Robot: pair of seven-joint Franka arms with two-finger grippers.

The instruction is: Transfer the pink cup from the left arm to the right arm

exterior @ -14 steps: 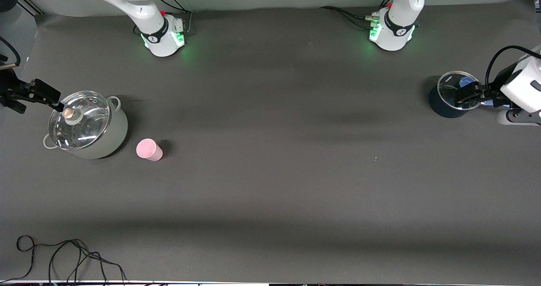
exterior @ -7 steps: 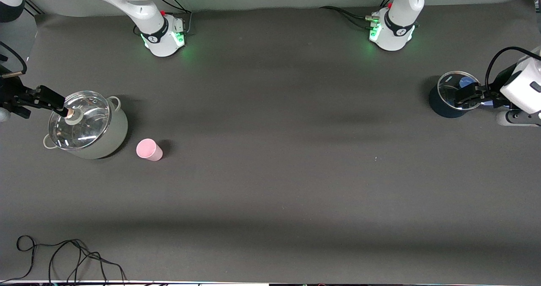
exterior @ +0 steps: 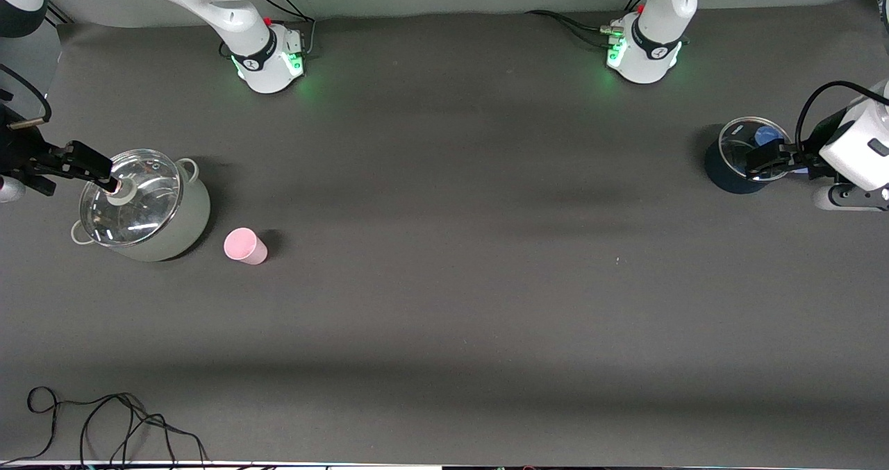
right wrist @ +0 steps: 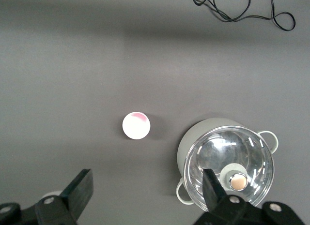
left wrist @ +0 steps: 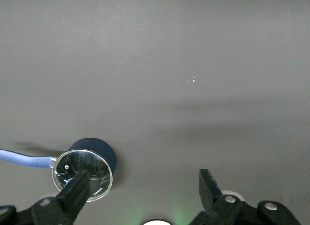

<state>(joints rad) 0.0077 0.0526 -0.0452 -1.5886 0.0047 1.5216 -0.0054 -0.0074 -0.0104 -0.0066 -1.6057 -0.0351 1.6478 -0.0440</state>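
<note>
The pink cup (exterior: 244, 246) stands upright on the dark table at the right arm's end, close beside a pale pot and a little nearer to the front camera. It also shows in the right wrist view, the pink cup (right wrist: 136, 125) seen from above. My right gripper (exterior: 73, 168) hangs open and empty over the rim of that pot's lid; in its own view the right gripper (right wrist: 147, 188) has one finger over the lid. My left gripper (exterior: 767, 163) hangs open and empty over a dark pot at the left arm's end, with the left gripper (left wrist: 144, 186) wide apart.
The pale pot (exterior: 191, 216) carries a glass lid (exterior: 132, 196) with a knob. The dark blue pot (exterior: 722, 171) has a glass lid (left wrist: 92, 169) and a blue handle (left wrist: 24, 159). A black cable (exterior: 104, 421) lies by the table's front edge.
My right gripper has drifted a little farther over the pale pot's lid, toward its knob. The left wrist has shifted slightly. The cup has not moved.
</note>
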